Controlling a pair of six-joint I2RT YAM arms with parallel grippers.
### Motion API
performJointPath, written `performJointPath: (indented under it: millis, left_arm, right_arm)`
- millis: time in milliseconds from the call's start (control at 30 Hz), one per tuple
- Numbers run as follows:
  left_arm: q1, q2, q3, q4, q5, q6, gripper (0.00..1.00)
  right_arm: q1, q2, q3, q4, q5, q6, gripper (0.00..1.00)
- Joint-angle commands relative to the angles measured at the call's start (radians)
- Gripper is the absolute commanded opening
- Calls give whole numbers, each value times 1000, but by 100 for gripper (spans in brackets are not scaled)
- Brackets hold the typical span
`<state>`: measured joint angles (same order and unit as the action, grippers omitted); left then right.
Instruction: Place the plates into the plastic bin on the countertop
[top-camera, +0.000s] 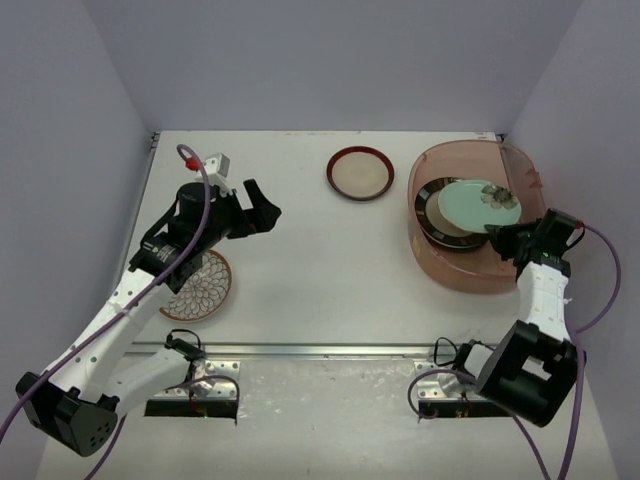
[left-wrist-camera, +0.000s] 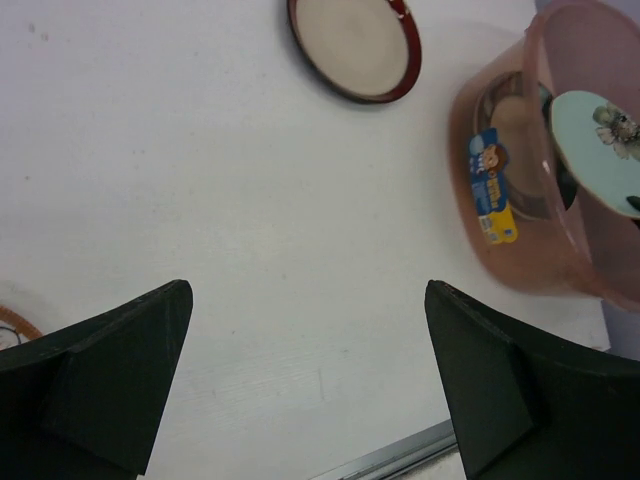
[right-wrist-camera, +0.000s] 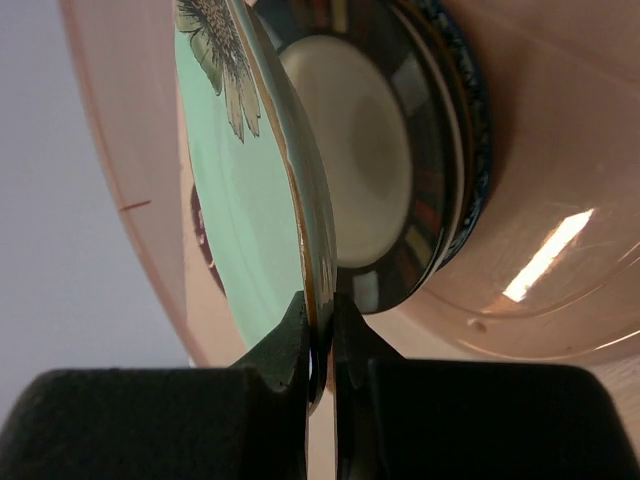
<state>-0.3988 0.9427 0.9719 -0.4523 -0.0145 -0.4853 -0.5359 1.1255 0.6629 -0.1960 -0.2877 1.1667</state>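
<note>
Mint plate: pale green round plate (top-camera: 480, 205) with a daisy-like flower printed near one edge and a thin gold rim, tilted, its far edge lying over the stack in the bin.
Right gripper: (top-camera: 497, 236) fingers clamped on the near rim of the mint plate, one on each face; in the right wrist view the rim sits right between the fingertips.
Bin: translucent pinkish-brown tub (top-camera: 462, 278) at the far right of the surface (top-camera: 300, 260), with a small blue and yellow sticker on its outer wall.
Stack in bin: a glossy black-rimmed plate (top-camera: 430, 205) with a cream centre lies on a plate with a blue-patterned edge (right-wrist-camera: 472, 100), both under the mint plate.
Maroon-rimmed plate: (top-camera: 359, 173) flat on the surface, just left of the bin.
Petal-pattern plate: (top-camera: 205, 290) brown and white, on the near left, partly under the left arm.
Left gripper: (top-camera: 268, 208) fingers wide apart, holding nothing, above bare surface, well apart from the bin.
</note>
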Motion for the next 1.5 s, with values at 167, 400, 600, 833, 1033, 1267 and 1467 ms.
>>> performJointPath:
  millis: [167,400,600,833,1033,1267,1467]
  left_arm:
    - [-2,-32,-107,17,-78,78,100]
    - [-2,-28,-108,9,-92,94,100]
    - [-2,-3,-93,13,-91,90,100]
    - [-2,0,-94,11,-82,87,100]
    - [-2,-7,-88,4,-74,85,100]
    - [-2,-11,-75,-27,-113,85,100]
    - [-2,12,-60,-28,-122,57,100]
  right_arm:
    - [84,134,53,239,34,-33,0]
    - [89,244,33,277,51,-46,0]
    - [99,328,58,259,44,-94,6]
    - [109,300,59,223,36,-136,50]
    - [120,234,107,71,86,-198,76]
    - [123,103,136,-82,157,-288,84]
    - [123,-46,167,-159,161,-359,85]
